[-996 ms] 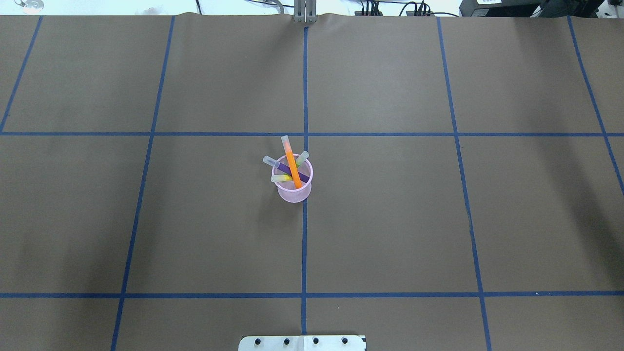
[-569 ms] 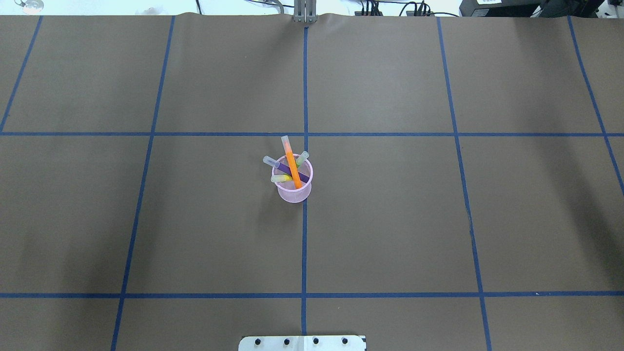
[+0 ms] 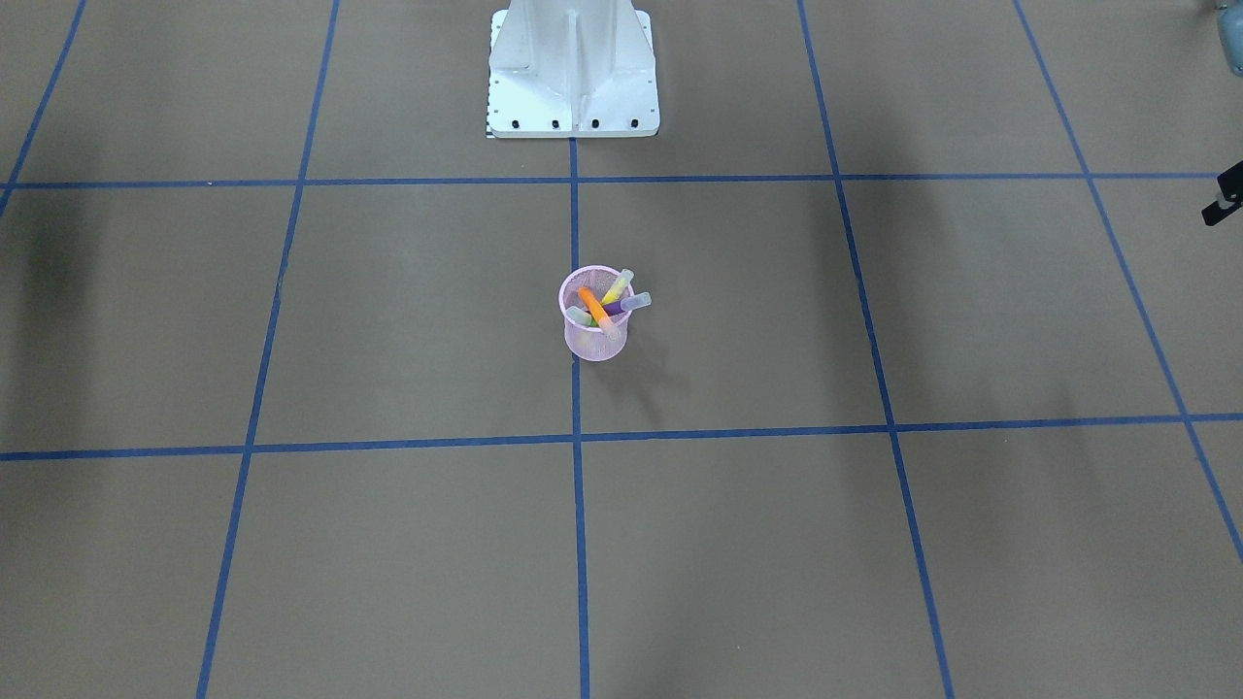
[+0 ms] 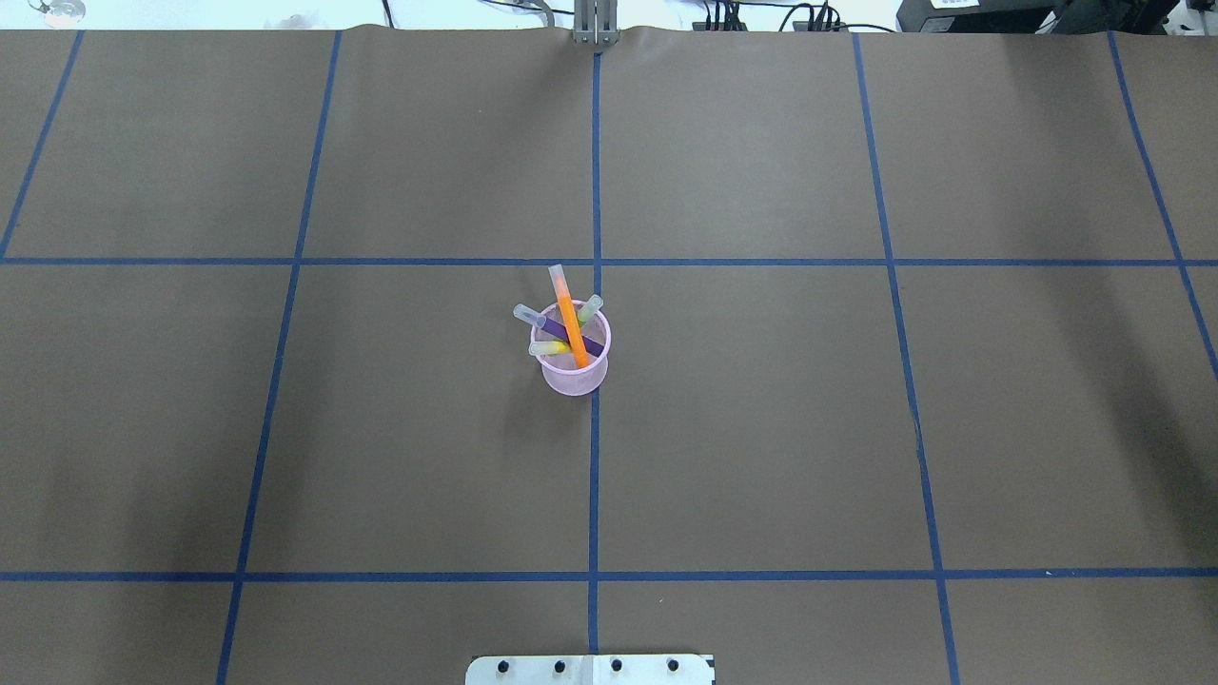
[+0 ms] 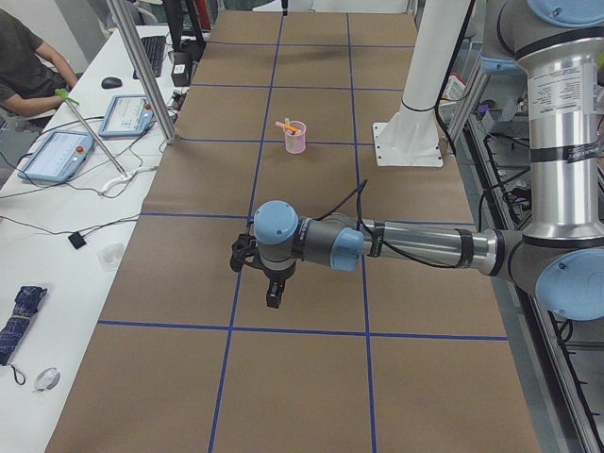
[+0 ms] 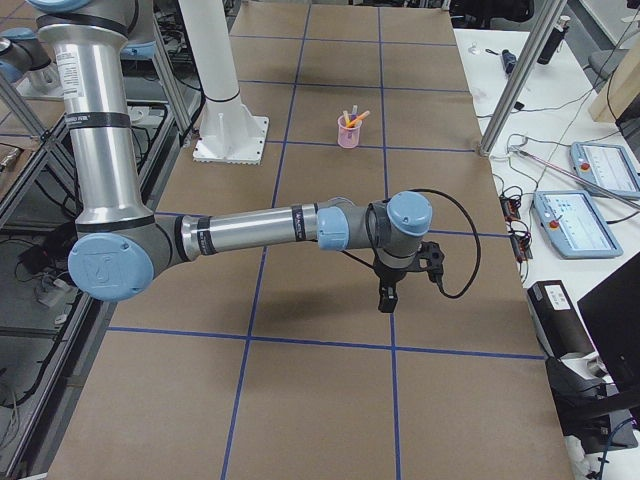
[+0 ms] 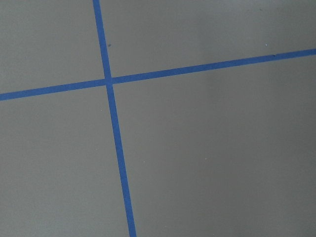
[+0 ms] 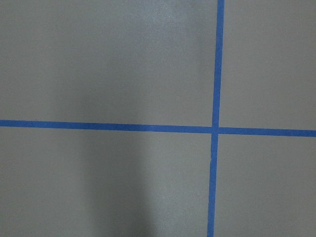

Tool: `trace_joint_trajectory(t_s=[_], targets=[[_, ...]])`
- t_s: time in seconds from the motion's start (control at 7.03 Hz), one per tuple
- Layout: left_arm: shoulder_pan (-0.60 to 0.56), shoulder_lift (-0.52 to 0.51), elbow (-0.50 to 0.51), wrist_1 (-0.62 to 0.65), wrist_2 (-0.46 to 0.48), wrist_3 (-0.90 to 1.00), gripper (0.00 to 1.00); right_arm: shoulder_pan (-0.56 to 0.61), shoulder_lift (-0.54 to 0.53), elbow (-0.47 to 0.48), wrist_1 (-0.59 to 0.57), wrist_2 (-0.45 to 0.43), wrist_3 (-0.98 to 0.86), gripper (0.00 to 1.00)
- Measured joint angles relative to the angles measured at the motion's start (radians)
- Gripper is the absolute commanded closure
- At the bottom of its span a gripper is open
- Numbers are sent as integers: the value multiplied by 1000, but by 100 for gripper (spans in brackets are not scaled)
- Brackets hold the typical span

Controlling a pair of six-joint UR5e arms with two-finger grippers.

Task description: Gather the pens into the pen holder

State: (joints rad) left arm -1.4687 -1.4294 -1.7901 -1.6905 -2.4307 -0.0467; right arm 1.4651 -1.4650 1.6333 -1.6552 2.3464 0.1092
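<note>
The pale pink mesh pen holder (image 4: 574, 376) stands upright near the table's middle, also in the front view (image 3: 594, 342). Four pens stand in it, caps up: orange (image 4: 570, 319), purple (image 4: 557, 330), green (image 4: 590, 307) and yellow (image 4: 549, 349). My left gripper (image 5: 274, 297) hangs over the table far from the holder, seen only in the left side view; it is open. My right gripper (image 6: 386, 300) shows only in the right side view, also far from the holder; it is open. Both wrist views show only paper and blue tape.
Brown paper with a blue tape grid (image 4: 595, 476) covers the table. The robot's white base plate (image 3: 571, 68) stands at the near edge. Tablets (image 5: 57, 156) and metal posts (image 5: 142, 71) stand beyond the far edge, where an operator (image 5: 24, 57) sits.
</note>
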Motion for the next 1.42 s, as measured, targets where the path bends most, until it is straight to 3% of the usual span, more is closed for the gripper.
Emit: trace_joint_trajectory(t_s=[1.42], targets=[[1, -15, 5, -1, 0, -2, 0, -3, -3, 0, 0, 4, -1, 0]])
